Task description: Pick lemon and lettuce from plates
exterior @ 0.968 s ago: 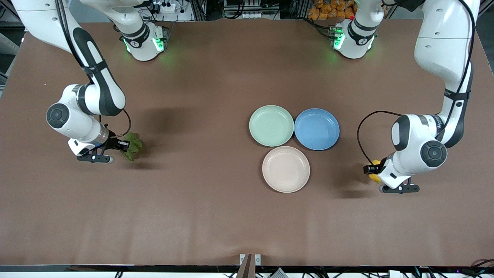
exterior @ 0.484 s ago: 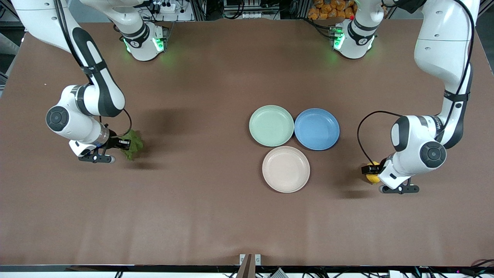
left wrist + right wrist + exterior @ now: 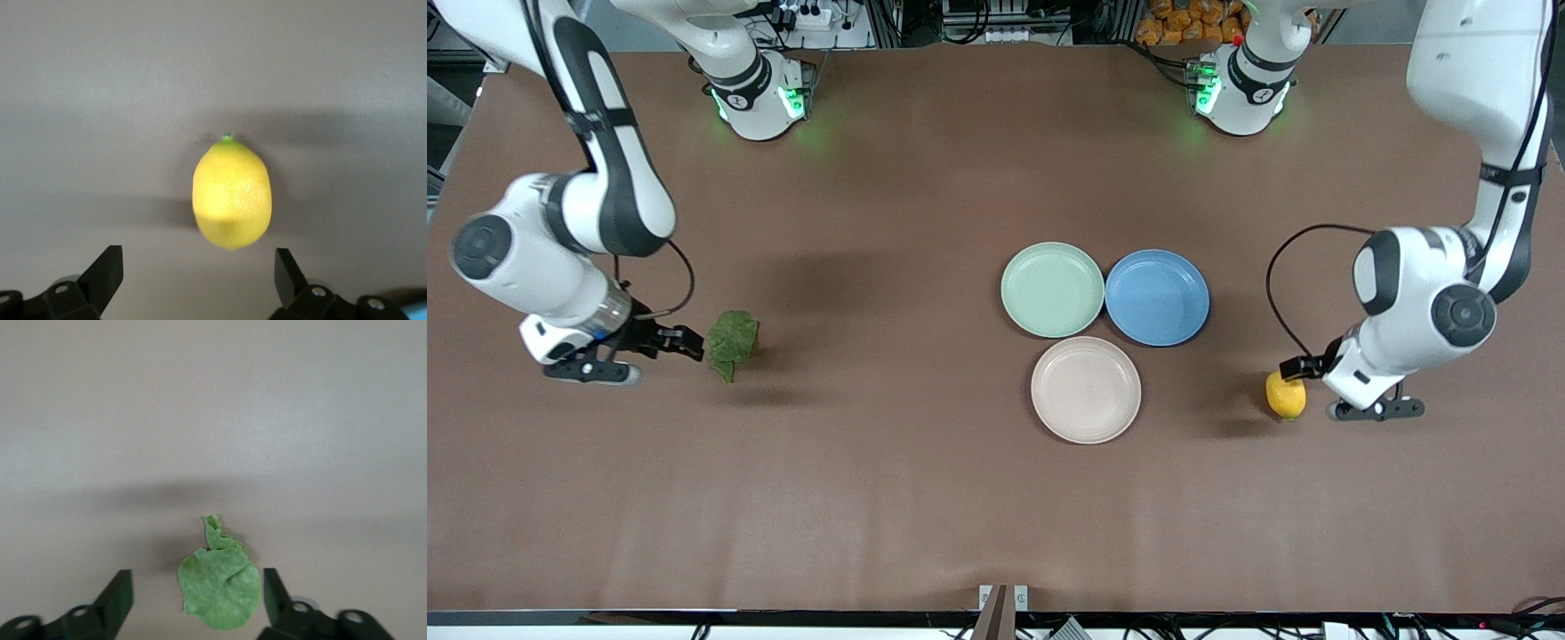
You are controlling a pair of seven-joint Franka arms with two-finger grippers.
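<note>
— Left gripper [image 3: 1303, 366], front view?
— Fingers spread, clamped on nothing, just beside lemon [image 3: 1286, 396]. Lemon on table [image 3: 925, 507] toward left arm's end, off plates.
— Right gripper [image 3: 680, 342]?
— Spread too, beside lettuce [image 3: 732, 342], on table toward right arm's end. Mint plate [image 3: 1052, 289], beige plate [image 3: 1086, 389], blue plate [image 3: 1157, 296] clustered mid-table, all bare.
— Left wrist view?
— Lemon [image 3: 232, 193] on table, ahead of parted fingertips [image 3: 107, 270], not touching.
— Right wrist view?
— Lettuce [image 3: 220, 583] flat between spread fingertips [image 3: 119, 590], untouched.
</note>
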